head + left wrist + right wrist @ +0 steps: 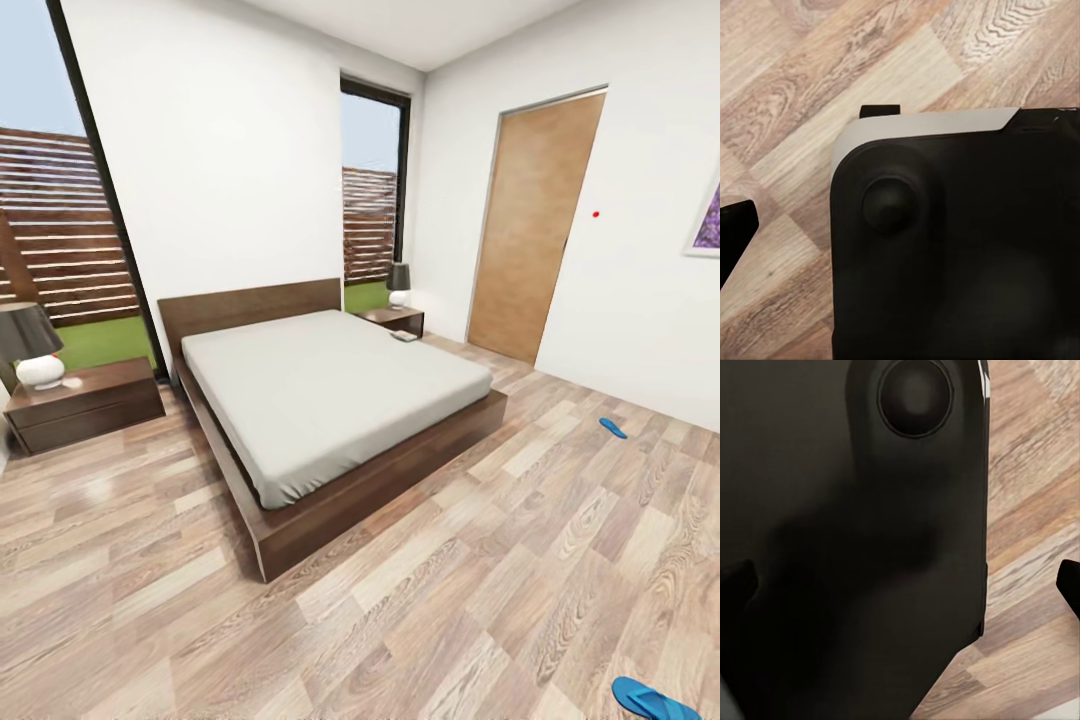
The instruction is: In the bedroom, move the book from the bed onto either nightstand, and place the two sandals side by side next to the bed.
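A home bedroom: a large low bed with pale grey mattress and dark wooden frame [335,400], dark brown wooden nightstands [85,400] bearing black-shaded lamps [30,345], a tan wood door [532,225], plank flooring [450,600].

The floor [420,620] is pale wood plank with a slight sheen. The bed [330,385] has a matt cloth cover and dark wood frame. The door [535,225] is tan wood. Both sandals [612,427] look smooth blue.

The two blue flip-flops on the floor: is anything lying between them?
No. In the head view, only bare plank floor lies between the far sandal and the near sandal.
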You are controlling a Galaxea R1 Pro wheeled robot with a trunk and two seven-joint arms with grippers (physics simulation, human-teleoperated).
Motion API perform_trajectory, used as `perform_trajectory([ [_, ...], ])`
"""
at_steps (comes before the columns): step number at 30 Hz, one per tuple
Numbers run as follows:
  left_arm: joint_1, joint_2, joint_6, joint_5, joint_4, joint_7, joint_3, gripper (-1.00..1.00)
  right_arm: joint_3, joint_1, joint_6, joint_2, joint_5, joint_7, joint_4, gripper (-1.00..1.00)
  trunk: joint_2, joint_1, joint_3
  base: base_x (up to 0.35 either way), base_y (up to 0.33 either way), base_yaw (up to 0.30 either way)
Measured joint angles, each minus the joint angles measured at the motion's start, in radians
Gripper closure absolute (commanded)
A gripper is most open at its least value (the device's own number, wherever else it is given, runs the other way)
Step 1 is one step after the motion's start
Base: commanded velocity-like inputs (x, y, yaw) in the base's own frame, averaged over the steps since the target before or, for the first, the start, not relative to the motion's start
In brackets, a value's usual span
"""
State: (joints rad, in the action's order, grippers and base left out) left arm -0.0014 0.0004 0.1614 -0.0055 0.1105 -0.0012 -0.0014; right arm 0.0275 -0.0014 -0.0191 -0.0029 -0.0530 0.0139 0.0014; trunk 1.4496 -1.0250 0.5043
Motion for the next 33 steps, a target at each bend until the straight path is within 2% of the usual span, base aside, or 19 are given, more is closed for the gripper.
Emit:
perform_trajectory([
  [5,0.000,0.003,0.000,-0.001,0.002,0.000,0.000,-1.00,-0.001,0.000,0.000,-0.002,0.000,0.001,0.000,-1.00,0.000,0.000,0.001,0.083,0.000,0.000],
  [15,-0.001,0.004,-0.002,-0.001,0.060,0.000,0.000,-1.00,0.002,0.000,-0.001,-0.005,0.001,0.002,-0.003,-1.00,0.000,0.001,0.001,0.294,0.000,0.000],
  [18,-0.003,0.004,-0.003,0.000,0.133,0.000,0.000,-1.00,0.004,0.000,0.001,-0.009,0.000,0.004,-0.024,-1.00,0.000,0.001,0.001,0.316,0.000,0.000],
  [21,-0.004,0.003,-0.007,0.002,0.223,0.000,0.000,-1.00,0.005,0.000,0.002,-0.012,0.000,0.005,-0.129,-1.00,0.000,0.001,0.000,0.317,0.000,0.000],
  [24,-0.004,0.001,-0.007,0.003,0.268,0.000,0.000,-1.00,0.005,0.000,0.001,-0.014,0.000,0.005,-0.225,-1.00,0.000,0.001,0.000,0.317,0.000,0.000],
  [28,-0.004,0.000,-0.003,0.003,0.287,0.000,0.000,-1.00,0.006,0.000,-0.003,-0.020,0.000,0.005,-0.322,-1.00,0.000,0.001,0.001,0.311,0.000,0.000],
  [30,-0.004,0.000,-0.002,0.003,0.303,0.000,0.000,-1.00,0.007,0.000,-0.029,-0.028,-0.001,0.006,-0.366,-1.00,0.000,0.000,0.001,0.167,0.000,0.000],
  [33,-0.004,0.000,-0.001,0.004,0.311,0.000,0.000,-1.00,0.006,0.000,-0.052,-0.034,-0.004,0.031,-0.387,-1.00,0.000,0.000,0.001,0.081,0.000,0.000],
])
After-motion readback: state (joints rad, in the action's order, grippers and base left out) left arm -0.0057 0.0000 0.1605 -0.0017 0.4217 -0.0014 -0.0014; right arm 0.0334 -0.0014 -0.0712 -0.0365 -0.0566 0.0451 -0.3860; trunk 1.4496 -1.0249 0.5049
